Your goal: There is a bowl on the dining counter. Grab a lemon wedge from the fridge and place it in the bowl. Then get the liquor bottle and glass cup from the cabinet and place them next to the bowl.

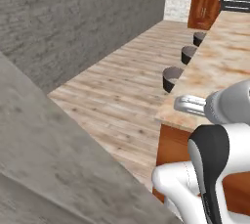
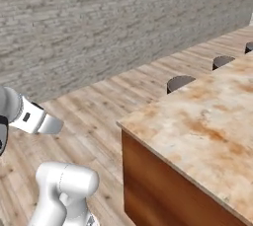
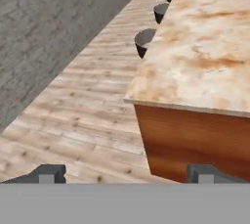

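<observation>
The dining counter has a mottled beige top and a brown wooden side, and the part of its top in view is bare. It also lies at the right of the left base view and across the right base view. My gripper is open, its two dark fingertips wide apart with nothing between them. It hangs over the wooden floor, short of the counter's near corner. The bowl, lemon wedge, liquor bottle and glass cup are out of view.
Three dark round stools line the counter's left side. A grey brick wall runs along the left, with a strip of wooden floor between it and the counter. A brown wooden kitchen unit stands far back.
</observation>
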You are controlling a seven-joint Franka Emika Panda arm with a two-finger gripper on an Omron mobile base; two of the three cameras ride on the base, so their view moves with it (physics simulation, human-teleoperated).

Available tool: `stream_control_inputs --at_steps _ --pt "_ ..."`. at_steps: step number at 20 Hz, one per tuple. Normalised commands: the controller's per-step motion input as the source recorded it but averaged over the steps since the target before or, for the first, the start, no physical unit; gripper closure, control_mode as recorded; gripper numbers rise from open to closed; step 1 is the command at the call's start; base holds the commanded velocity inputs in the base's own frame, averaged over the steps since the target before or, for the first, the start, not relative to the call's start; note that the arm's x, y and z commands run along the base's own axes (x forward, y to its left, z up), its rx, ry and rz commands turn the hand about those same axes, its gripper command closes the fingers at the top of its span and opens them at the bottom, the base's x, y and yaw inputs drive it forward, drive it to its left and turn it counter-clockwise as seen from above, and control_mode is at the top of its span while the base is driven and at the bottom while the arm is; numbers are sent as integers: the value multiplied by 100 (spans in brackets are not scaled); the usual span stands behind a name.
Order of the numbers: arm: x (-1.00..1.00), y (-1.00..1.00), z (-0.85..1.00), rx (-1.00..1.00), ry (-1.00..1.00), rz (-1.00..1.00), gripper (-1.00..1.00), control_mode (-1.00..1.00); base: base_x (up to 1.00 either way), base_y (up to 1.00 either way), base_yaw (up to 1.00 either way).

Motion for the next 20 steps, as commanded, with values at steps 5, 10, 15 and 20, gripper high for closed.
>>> stream_control_inputs --at_steps 5,10,15,20 --pt "0 0 0 0 0 0 -100 100 83 100 -41" --pt "0 0 0 0 0 0 -100 100 82 100 -28" --pt "0 0 0 0 0 0 -100 100 91 100 -27" --pt "0 0 0 0 0 0 -100 100 100 96 -32"
